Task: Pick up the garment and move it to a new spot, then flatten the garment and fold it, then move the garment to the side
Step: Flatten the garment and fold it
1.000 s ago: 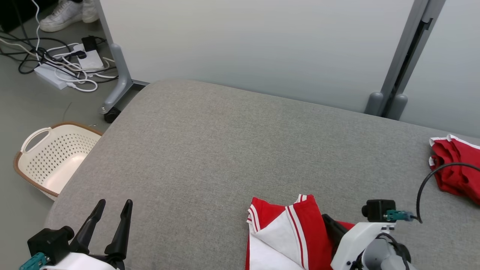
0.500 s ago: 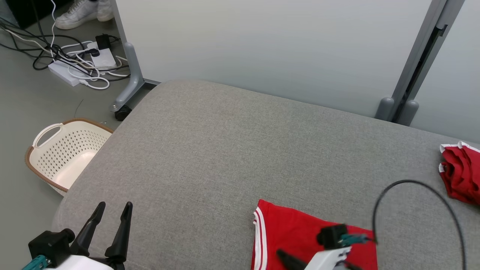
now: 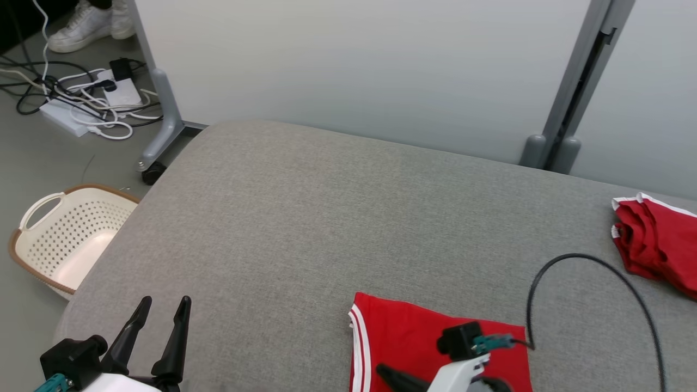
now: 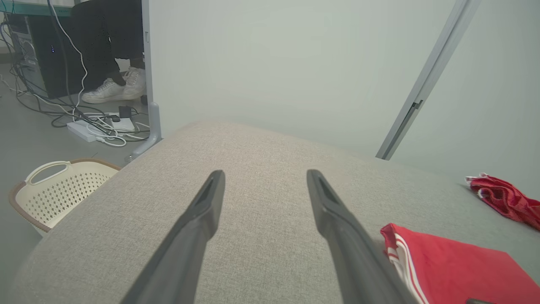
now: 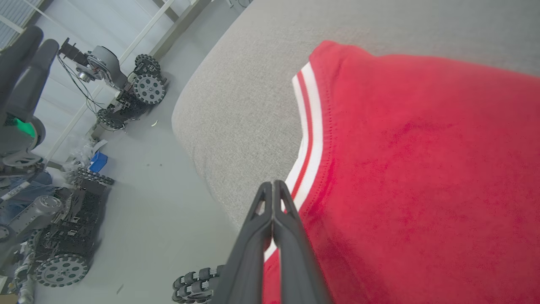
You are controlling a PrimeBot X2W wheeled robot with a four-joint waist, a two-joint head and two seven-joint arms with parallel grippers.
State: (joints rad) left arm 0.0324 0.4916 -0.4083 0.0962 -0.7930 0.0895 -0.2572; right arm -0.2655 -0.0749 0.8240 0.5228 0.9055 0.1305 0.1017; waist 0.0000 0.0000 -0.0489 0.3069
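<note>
A padded grey table [image 3: 326, 218] stands against a pale partition wall [image 3: 354, 60] on a grey floor [image 3: 32, 163]. In the head view, at 9 o'clock off the table's edge, a cream perforated laundry basket [image 3: 54, 234] with a brown rim sits on the floor. At 10 o'clock lie a white power strip [image 3: 65, 111] tangled in cables and, beyond it, a person's white sneakers [image 3: 87, 24]. The partition's castor leg [image 3: 158, 136] stands near the table's far left corner.

The left claw [image 3: 160, 332], at 7 o'clock, hangs over bare table, spread wide and holding nothing. The folded red garment [image 3: 403, 337] with a white-striped hem lies flat at 5 o'clock, near the front edge. The right claw [image 5: 272, 188] is closed tight, its tips over that hem; whether they touch it I cannot tell. A black cable [image 3: 599, 267] loops above the table at 4 o'clock. A second, crumpled red garment [image 3: 653, 245] lies at 3 o'clock, well apart from the folded one.
</note>
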